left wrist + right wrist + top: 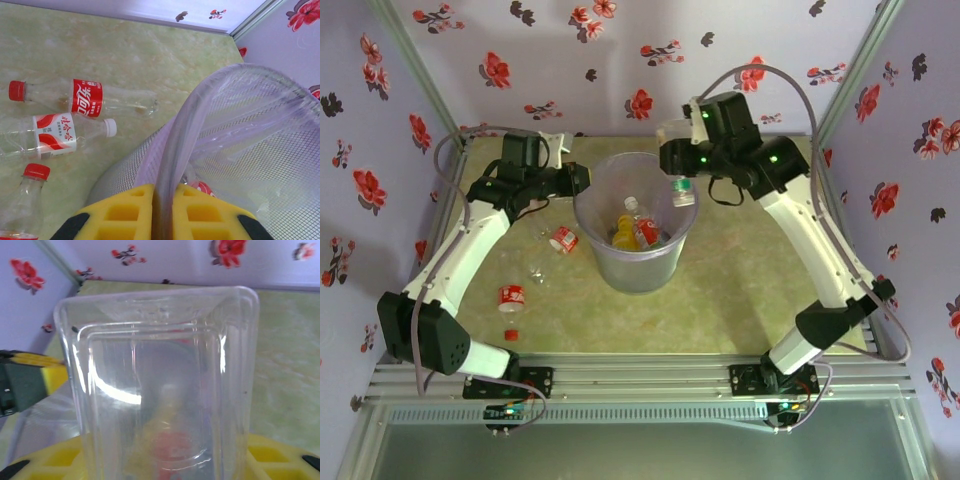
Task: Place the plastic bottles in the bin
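The bin (635, 262) stands mid-table, holding a yellow bottle (625, 233) and a red-labelled bottle (646, 229). My left gripper (582, 181) is shut on the bin's left rim (200, 100), with a yellow finger (120, 212) on each side of the wall. My right gripper (672, 150), over the far right rim, is shut on a clear square-sided plastic bottle (160, 380). A green-capped clear bottle (682, 191) hangs just below that gripper; I cannot tell if it is the same one. On the table lie a red-capped bottle (85, 97), a white-capped bottle (50, 136) and another red-capped bottle (25, 200).
Left of the bin, in the top external view, lie a red-labelled bottle (563, 239), another (511, 297) with a red cap, and a faint clear bottle (535, 270). Floral walls close in the pale green table (750, 290) on three sides.
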Tool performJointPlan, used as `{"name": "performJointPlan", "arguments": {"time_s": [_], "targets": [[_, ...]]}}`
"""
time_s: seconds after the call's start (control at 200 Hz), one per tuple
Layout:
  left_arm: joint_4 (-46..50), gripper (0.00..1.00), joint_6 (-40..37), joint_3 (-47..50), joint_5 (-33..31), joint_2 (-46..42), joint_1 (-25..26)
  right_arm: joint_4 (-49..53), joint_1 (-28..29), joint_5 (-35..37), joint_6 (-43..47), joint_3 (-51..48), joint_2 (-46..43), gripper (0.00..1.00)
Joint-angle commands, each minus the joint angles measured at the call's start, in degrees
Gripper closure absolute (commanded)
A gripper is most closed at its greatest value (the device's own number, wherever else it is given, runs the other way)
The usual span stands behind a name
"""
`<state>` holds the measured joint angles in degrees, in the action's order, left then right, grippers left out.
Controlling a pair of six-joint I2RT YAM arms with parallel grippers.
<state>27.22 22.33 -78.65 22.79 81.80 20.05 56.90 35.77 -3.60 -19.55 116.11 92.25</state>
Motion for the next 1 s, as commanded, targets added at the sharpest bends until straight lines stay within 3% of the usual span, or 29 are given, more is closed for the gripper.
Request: {"name": "performJointPlan", "arguments": {"time_s": [0.0, 0.34, 0.72, 0.885, 0.995], "targets": [[1.63, 1.00, 0.35, 1.73, 1.77, 1.21, 1.16, 0.89, 2.59, -4.09, -2.12, 2.60, 4.96, 0.53], [1.43, 1.00, 0.17, 1.93, 0.63, 0.86, 1.21, -2.04, 7.17, -12.69, -7.13, -0.31, 11.74, 0.53], [1.48, 1.00, 0.09, 2.01, 0.04, 0.73, 1.16, -5.29, 9.84, -16.85, -12.49, -8.30, 14.90, 0.53], [1.57, 1.00, 0.04, 2.01, 0.01, 0.69, 1.15, -6.25, 10.11, -19.26, -14.34, -10.47, 16.52, 0.43], [1.54, 1.00, -0.05, 2.01, 0.03, 0.73, 1.21, -7.33, 10.61, -21.90, -15.16, -11.45, 17.45, 0.27]]}}
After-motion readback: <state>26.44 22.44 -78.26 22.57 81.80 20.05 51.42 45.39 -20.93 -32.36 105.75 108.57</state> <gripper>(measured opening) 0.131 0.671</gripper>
